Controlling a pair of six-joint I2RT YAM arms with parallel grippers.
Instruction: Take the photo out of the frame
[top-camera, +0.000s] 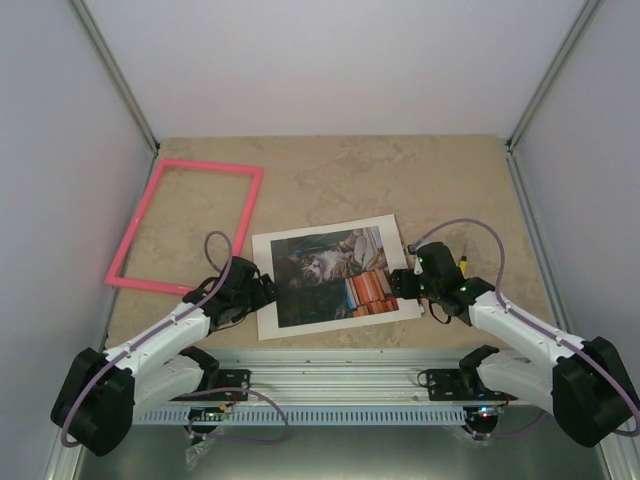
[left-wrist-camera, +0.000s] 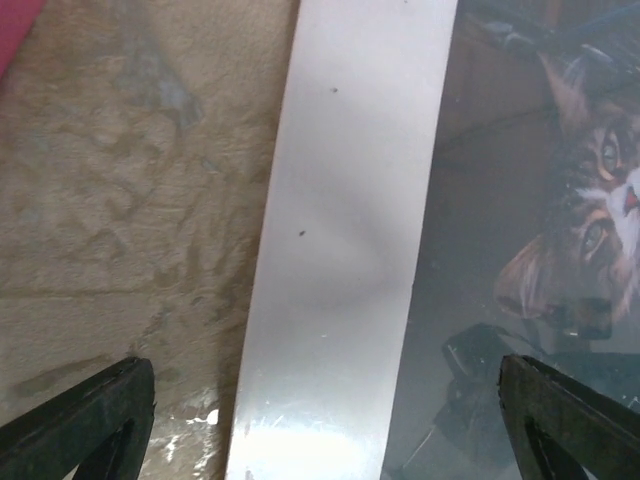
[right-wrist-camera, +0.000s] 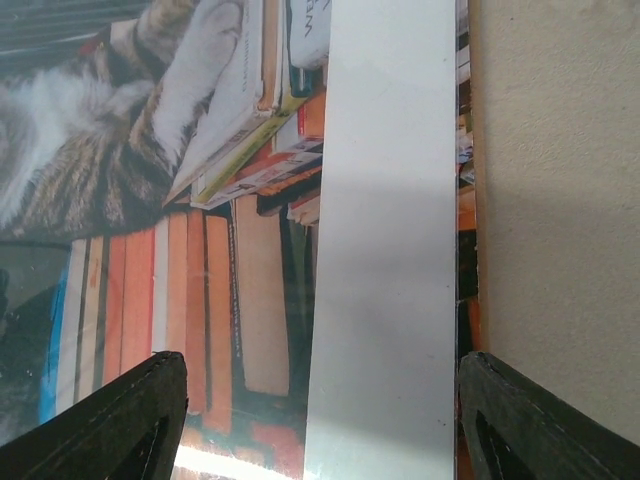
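The pink frame (top-camera: 137, 222) lies empty on the table at the far left; its corner shows in the left wrist view (left-wrist-camera: 12, 30). The cat photo (top-camera: 325, 262) lies flat in the middle of the table under a white mat (top-camera: 265, 295) with a window. My left gripper (top-camera: 262, 290) is open and low over the mat's left strip (left-wrist-camera: 350, 200), with the photo (left-wrist-camera: 560, 200) beside it. My right gripper (top-camera: 398, 282) is open over the mat's right strip (right-wrist-camera: 390, 200), one finger over the photo's books (right-wrist-camera: 200, 300), the other over the table. A sliver of the photo (right-wrist-camera: 465, 210) sticks out past the mat's right edge.
The beige stone-patterned table (top-camera: 440, 180) is walled by white panels on three sides. The metal rail (top-camera: 330, 385) with the arm bases runs along the near edge. The photo's surface is glossy and mirrors the grippers.
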